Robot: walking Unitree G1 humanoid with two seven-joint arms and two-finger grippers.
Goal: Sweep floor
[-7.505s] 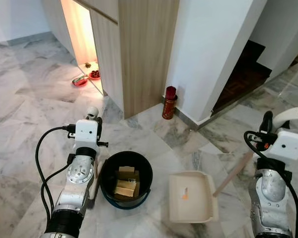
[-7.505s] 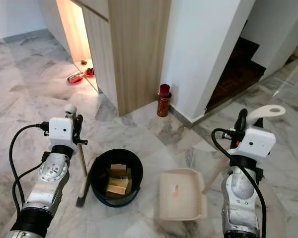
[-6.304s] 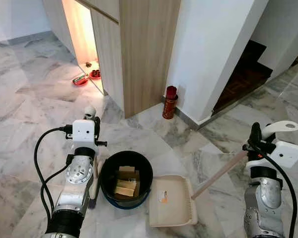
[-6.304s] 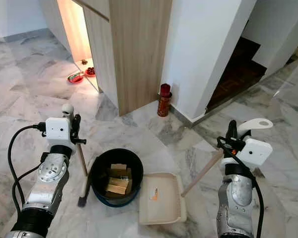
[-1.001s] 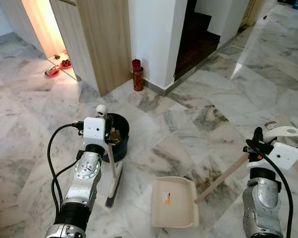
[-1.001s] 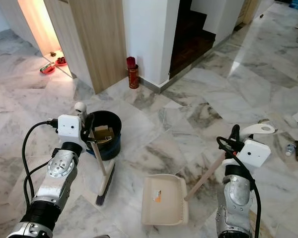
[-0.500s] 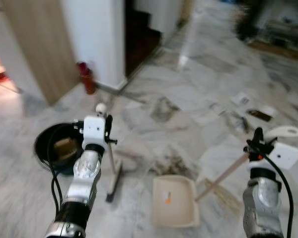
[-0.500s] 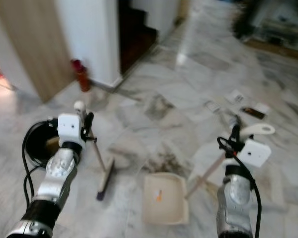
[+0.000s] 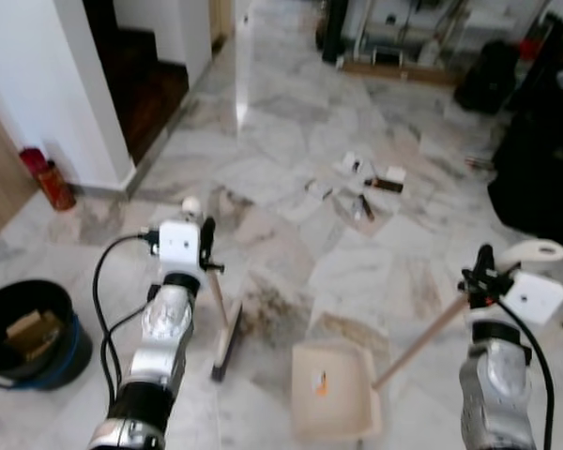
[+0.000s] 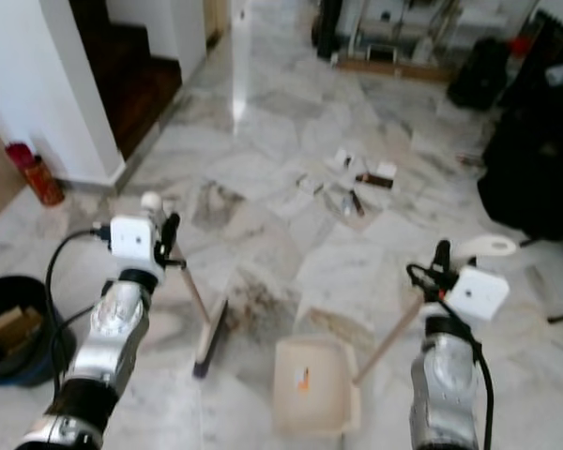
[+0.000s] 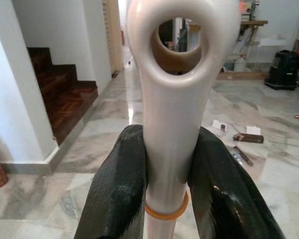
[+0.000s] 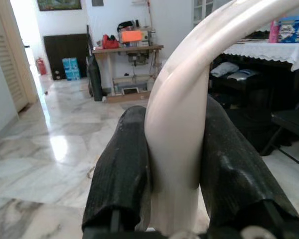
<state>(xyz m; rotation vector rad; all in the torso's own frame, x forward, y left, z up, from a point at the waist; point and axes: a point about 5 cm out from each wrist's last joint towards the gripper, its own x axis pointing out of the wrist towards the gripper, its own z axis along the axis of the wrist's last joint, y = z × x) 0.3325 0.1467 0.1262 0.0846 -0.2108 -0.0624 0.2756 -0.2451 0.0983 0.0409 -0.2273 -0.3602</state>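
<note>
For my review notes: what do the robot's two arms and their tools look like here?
Both arms are silver metal with rounded joint housings. Each wrist carries a white boxy camera module with a small dark lens, and black cables loop from it down the forearm. The left tool and the right tool each have two long, glossy black fingers with rounded tips.

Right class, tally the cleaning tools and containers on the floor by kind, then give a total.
Broom: 1
Dustpan: 1
Bucket: 1
Red canister: 1
Total: 4
</note>
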